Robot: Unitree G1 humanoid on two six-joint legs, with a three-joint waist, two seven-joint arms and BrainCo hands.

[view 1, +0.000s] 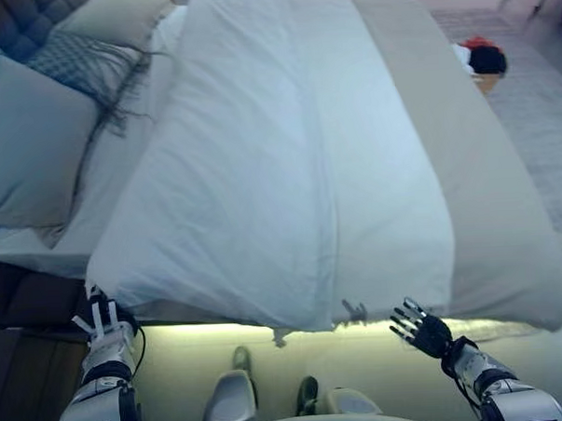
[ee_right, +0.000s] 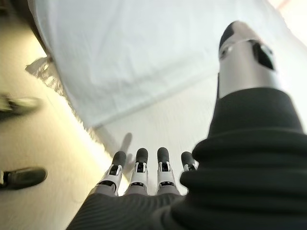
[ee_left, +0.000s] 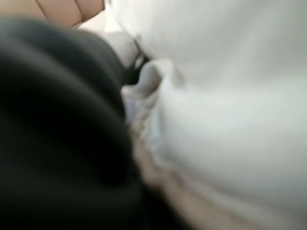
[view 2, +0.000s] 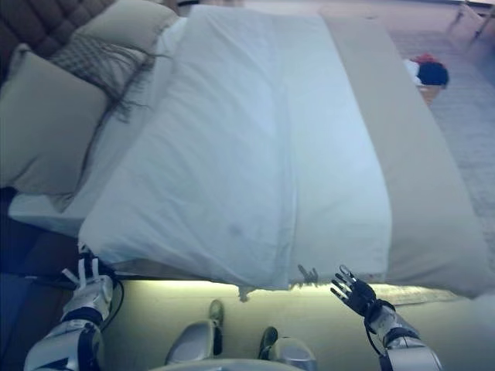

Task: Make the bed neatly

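A white duvet [view 1: 288, 164] lies across the bed, with its near edge hanging over the bed's side in front of me. To its right the beige cover [view 1: 485, 192] is bare. My left hand [view 1: 101, 323] is just below the duvet's near left corner with its fingers closed on it. Its wrist view shows white cloth [ee_left: 230, 120] close against the hand. My right hand [view 1: 420, 330] is open with fingers spread. It is below the bed's edge near the duvet's near right corner [view 1: 355, 310] and holds nothing. It also shows in its wrist view [ee_right: 144, 167].
Pillows [view 1: 31, 137] and a grey fringed throw [view 1: 83, 65] lie at the bed's head on the left, by a tufted headboard [view 1: 16, 22]. A red and black item [view 1: 484, 57] sits on the floor beyond the bed. Dark furniture [view 1: 19, 306] stands at the lower left.
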